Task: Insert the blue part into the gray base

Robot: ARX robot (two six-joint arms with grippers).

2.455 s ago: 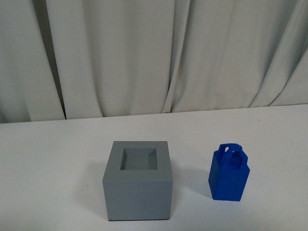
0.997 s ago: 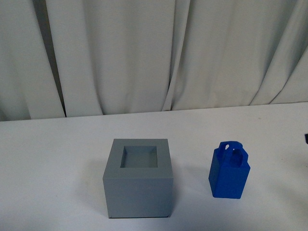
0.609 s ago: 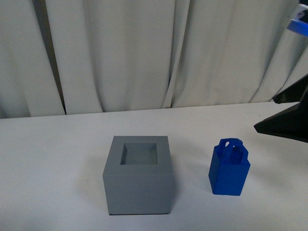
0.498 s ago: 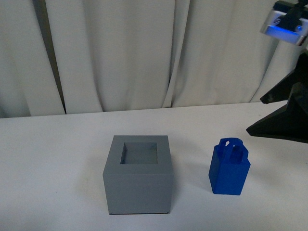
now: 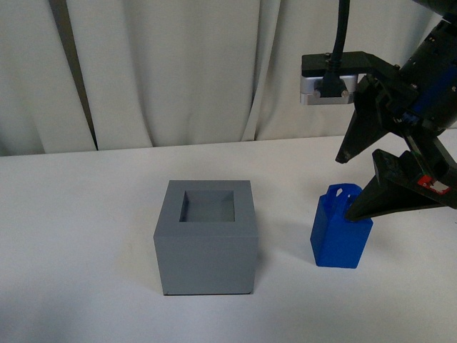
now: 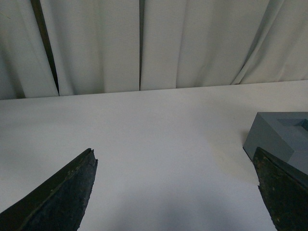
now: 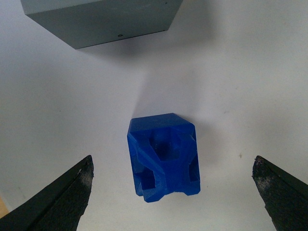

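Blue part [image 5: 341,234] upright on the counter [image 5: 86,236], loop handle on top, right of the gray base [image 5: 207,246] and apart from it, not touching. Base recess faces up and is empty, so nothing is inserted yet. Change: a second ago the right arm was barely at the frame edge; now the right claw [image 5: 345,189] has swung in and sits directly above the part. Part and base are in the same spots as before. In the right wrist view the part [image 7: 163,156] lies centred between the two fingers, and the right claw [image 7: 172,163] is spread wide with a clear gap on both sides, no contact. Base corner [image 7: 101,19] shows beyond the part. Judgement: approach done, pre-grasp lined up; next is descend and pinch, then lift over the recess. Left claw [image 6: 174,153] also spread, holding nothing, low over bare counter with a corner of the base [image 6: 279,139] just by one finger. Pale curtain [image 5: 178,78] behind. Writing: none readable; a small red-and-white patch [image 5: 426,183] on the right claw is too small to make out.
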